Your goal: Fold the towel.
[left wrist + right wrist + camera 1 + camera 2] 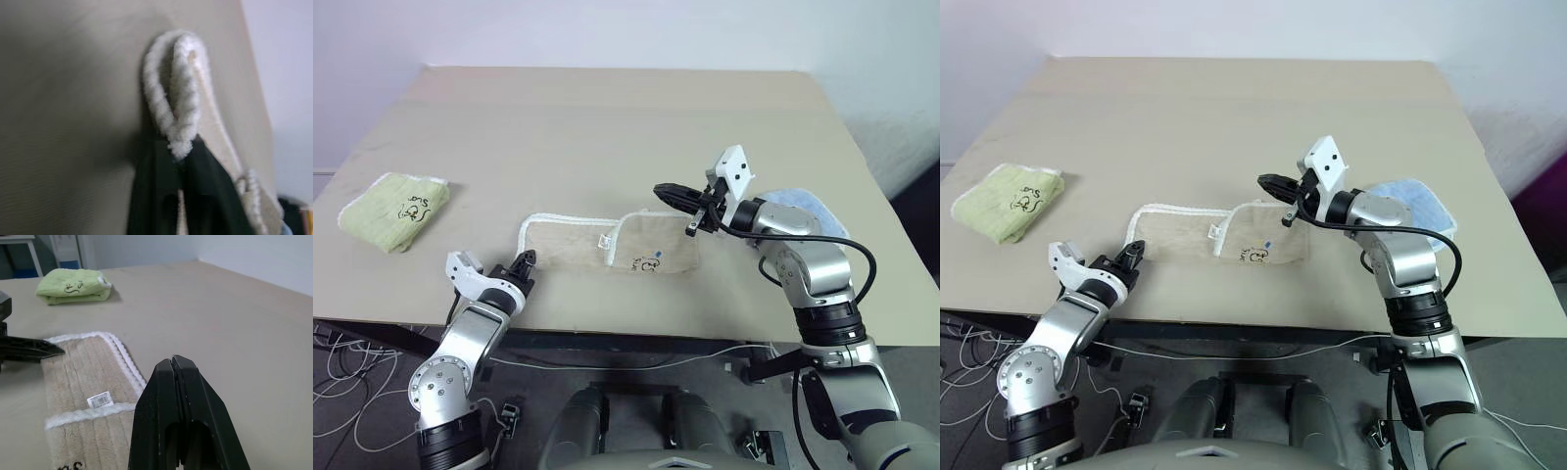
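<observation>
1. Beige matte tabletop [607, 117] runs back to a pale wall; cables lie on the floor below its front edge.
2. Beige terry-cloth towel with white corded edging [607, 245] lies flat near the table's front edge, roughly centred. Its right portion is folded over the left; a small dark logo with a blue dot sits on the folded flap, and a white barcode tag at the flap's edge.
3. Left gripper [524, 262] sits low at the towel's near-left corner. In the left wrist view its two black fingers [161, 191] are pinched together on the looped white edging of that corner: clenched on the towel.
4. Right gripper [674, 196] hovers above the towel's right end, pointing toward the robot's left. Fingers [181, 396] pressed together, nothing between them.
5. Light-green folded towel [393, 209] rests at the table's left side, well apart.
6. Light-blue folded towel [1410, 201] lies behind the right forearm.
</observation>
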